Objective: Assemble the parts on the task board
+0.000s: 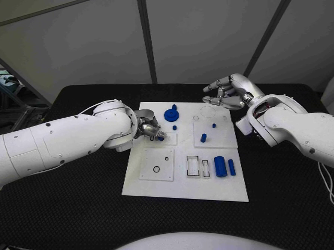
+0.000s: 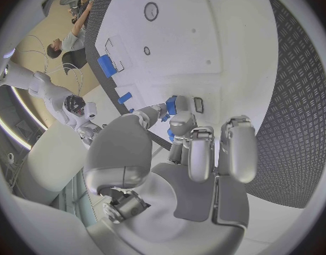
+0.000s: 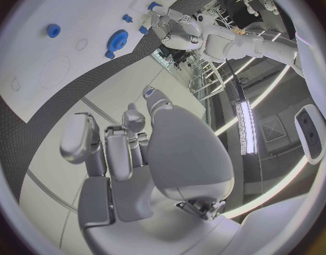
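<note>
The left hand (image 1: 149, 129) is held over the white task board (image 1: 183, 187), its fingertips (image 2: 179, 119) pinching a small blue part (image 2: 171, 104) above the board's left middle. The right hand (image 1: 228, 94) hovers beyond the board's far right corner, fingers curled loosely apart and holding nothing. A blue gear (image 1: 171, 115) stands just beyond the left hand.

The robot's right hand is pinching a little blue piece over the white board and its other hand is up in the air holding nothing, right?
Not quite: you mixed up the hands. In the head view the left hand pinches the little blue piece over the white board; the left wrist view shows that piece at its fingers. The right hand is the one up beyond the board's far edge, holding nothing.
</note>
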Tool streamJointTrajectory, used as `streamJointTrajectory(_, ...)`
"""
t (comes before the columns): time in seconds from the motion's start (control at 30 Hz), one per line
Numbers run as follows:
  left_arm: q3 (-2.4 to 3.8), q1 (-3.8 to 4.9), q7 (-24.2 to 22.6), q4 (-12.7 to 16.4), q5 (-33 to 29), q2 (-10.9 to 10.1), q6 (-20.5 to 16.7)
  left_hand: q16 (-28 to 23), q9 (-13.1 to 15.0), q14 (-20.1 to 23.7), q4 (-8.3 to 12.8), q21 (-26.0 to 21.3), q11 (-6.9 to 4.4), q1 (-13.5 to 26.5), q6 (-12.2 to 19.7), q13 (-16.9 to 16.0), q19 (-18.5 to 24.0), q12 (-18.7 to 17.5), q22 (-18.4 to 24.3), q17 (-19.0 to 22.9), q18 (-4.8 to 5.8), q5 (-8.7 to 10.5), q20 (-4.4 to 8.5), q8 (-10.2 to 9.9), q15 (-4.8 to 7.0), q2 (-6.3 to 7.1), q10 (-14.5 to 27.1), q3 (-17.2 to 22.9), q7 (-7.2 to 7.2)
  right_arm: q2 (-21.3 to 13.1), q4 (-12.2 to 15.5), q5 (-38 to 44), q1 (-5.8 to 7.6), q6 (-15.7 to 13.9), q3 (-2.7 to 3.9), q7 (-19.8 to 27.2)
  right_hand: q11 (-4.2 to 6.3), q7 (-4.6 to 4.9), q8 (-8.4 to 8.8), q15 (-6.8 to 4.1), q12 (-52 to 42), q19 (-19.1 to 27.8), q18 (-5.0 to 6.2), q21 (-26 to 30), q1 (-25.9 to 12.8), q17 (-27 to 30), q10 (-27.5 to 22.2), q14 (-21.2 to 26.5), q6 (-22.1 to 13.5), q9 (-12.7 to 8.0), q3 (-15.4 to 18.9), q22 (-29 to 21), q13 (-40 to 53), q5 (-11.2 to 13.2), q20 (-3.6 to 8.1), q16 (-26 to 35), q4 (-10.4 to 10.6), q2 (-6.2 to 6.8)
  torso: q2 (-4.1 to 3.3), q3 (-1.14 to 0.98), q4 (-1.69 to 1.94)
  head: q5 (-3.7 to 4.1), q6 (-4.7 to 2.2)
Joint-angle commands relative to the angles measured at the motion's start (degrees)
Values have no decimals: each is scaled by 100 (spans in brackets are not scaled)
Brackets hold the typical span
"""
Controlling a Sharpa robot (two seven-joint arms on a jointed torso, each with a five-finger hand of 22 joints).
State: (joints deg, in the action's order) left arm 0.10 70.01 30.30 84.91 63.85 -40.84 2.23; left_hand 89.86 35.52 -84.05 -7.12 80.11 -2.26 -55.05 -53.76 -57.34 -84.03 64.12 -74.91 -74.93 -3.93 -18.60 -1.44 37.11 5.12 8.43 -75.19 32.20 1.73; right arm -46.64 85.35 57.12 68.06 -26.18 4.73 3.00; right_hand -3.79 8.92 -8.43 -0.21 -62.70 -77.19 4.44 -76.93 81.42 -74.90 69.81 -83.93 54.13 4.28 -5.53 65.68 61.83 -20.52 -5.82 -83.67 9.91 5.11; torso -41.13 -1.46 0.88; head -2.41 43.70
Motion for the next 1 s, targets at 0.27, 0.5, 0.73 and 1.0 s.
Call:
streamJointTrajectory(0.27, 1, 4, 39, -22, 21, 5, -70, 14, -30, -595, -191, 31, 12, 206, -81, -32, -116, 53, -324, -1507, 117, 14, 41, -39, 18, -37, -66, -354, 3, -2, 10, 14, 9, -10, 3, 24, -3, 0, -32, -30, 40, 29, 59, 24, -81, -370, 8, -323, -47, -8, 11, -10, -11, -29, 19, 27, 37, 2, 0, 1, 0, -1, -3)
streamJointTrajectory(0.5, 1, 4, 41, -24, 21, 2, -99, 14, -40, -595, -319, 33, 12, 280, -103, -43, -122, 71, -342, -1507, 119, 11, 41, -38, 18, -32, -71, -648, 3, -2, 7, 14, 9, -8, 3, 21, -3, 0, -32, -30, 38, 26, 58, 22, -84, -387, 10, -327, -48, -8, 12, -6, -9, -29, 19, 18, 39, 2, -2, 1, -1, 3, -2)
streamJointTrajectory(0.73, 1, 4, 42, -21, 21, -2, -117, 14, -50, -595, -408, 30, 13, 289, -112, -45, -123, 76, -351, -1507, 119, 13, 41, -42, 17, -48, -69, -888, 3, 1, 3, 14, 9, -8, 3, 22, -3, 0, -32, -30, 41, 26, 58, 23, -93, -385, 8, -328, -50, -9, 16, -7, -15, -30, 19, 19, 46, 2, 1, 2, 2, 5, 6)
streamJointTrajectory(1.0, 6, 3, 44, 24, 22, -33, -144, 14, -53, -595, -431, 17, 13, 277, -110, -39, -118, 73, -340, -1507, 116, 13, 41, -45, 17, -52, -65, -967, 2, 1, -7, 14, 9, -9, 3, 28, -4, 0, -33, -30, 39, 24, 58, 25, -104, -382, 11, -328, -51, -9, 21, -8, -15, -30, 20, 21, 53, 2, 1, 7, -2, 0, 1)
